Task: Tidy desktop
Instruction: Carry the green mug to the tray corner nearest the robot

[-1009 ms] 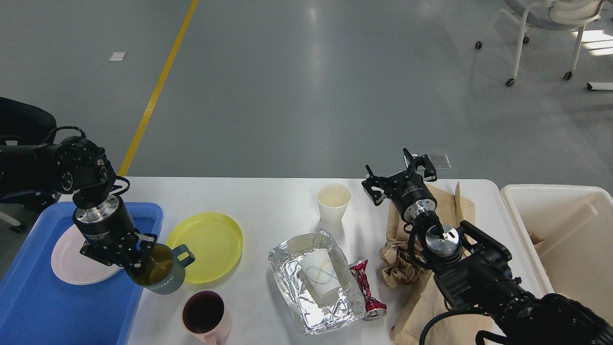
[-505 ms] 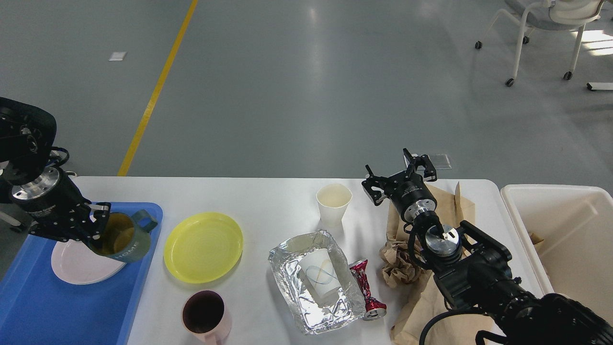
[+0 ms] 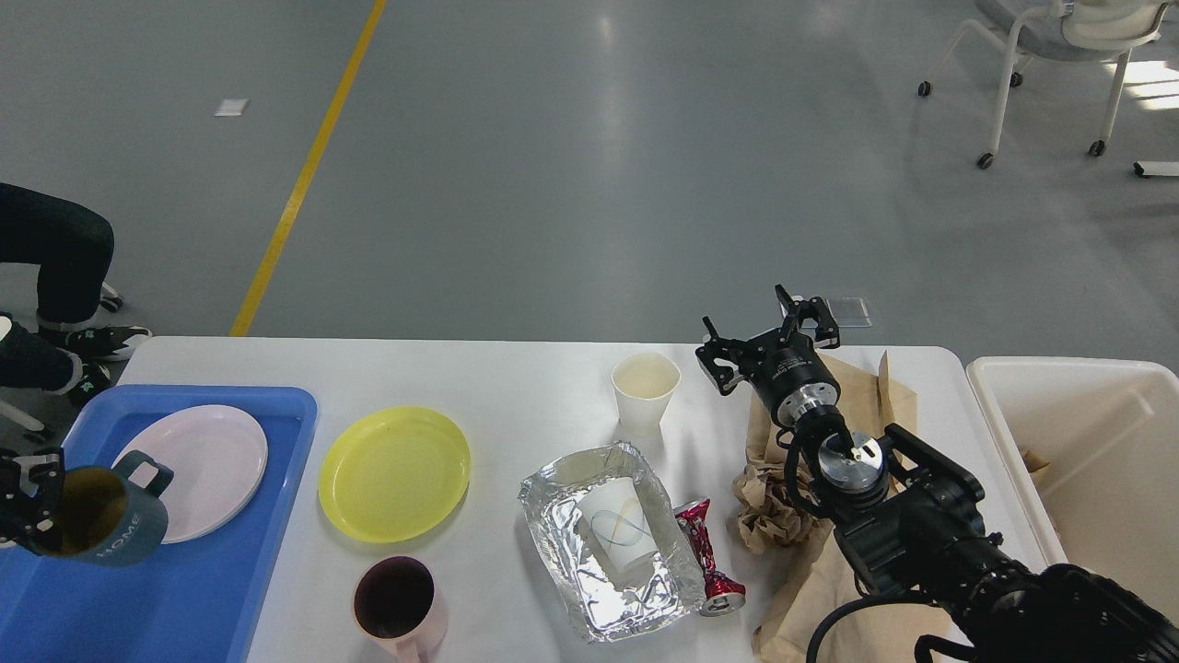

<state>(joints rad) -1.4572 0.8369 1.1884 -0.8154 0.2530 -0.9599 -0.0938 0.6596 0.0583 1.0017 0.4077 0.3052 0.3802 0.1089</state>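
Observation:
The white desktop carries dishes and litter. My left gripper shows only at the left edge of the view. It is shut on the rim of a teal mug, held tilted over the blue tray. A pale pink plate lies in that tray. My right gripper is open and empty above the far edge of the desktop, beside the brown paper.
On the desktop are a yellow plate, a pink mug, an upright paper cup, a foil tray with a paper cup lying in it, and a crushed red can. A cream bin stands at the right.
My left gripper has carried the teal mug left, from beside the yellow plate to over the blue tray's left side. The pale plate is now uncovered. The right arm has not moved.

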